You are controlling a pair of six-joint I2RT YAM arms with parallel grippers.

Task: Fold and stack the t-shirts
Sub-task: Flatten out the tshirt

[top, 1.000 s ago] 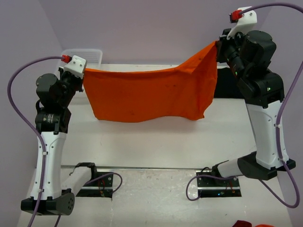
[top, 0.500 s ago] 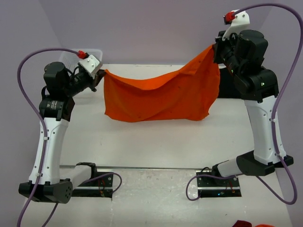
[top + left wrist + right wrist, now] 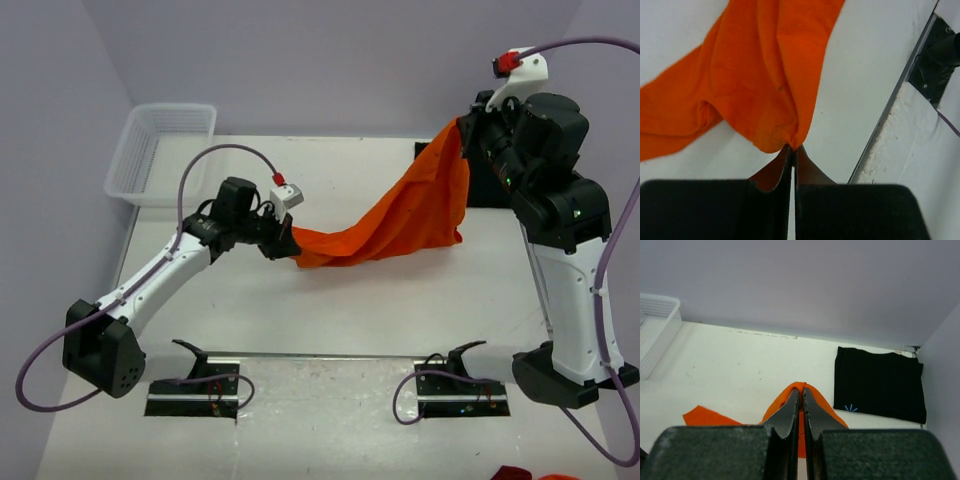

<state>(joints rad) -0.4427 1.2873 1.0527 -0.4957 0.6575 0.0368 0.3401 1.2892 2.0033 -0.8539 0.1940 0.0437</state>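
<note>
Pinching the orange t-shirt (image 3: pixel 420 205) are left claw (image 3: pixel 291 246) and right claw (image 3: pixel 462 121), basket (image 3: pixel 128 168) well apart.

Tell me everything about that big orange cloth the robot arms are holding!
The bright orange cloth t-shirt looks soft, plain and wrinkly. It hangs on a slant between the two arms. The right gripper pinches one edge high up, and the left gripper pinches another low down, close to the white table. Its lower part is bunched into folds and seems to rest on the table. Sleeves and collar cannot be made out. It is not folded yet.
</note>
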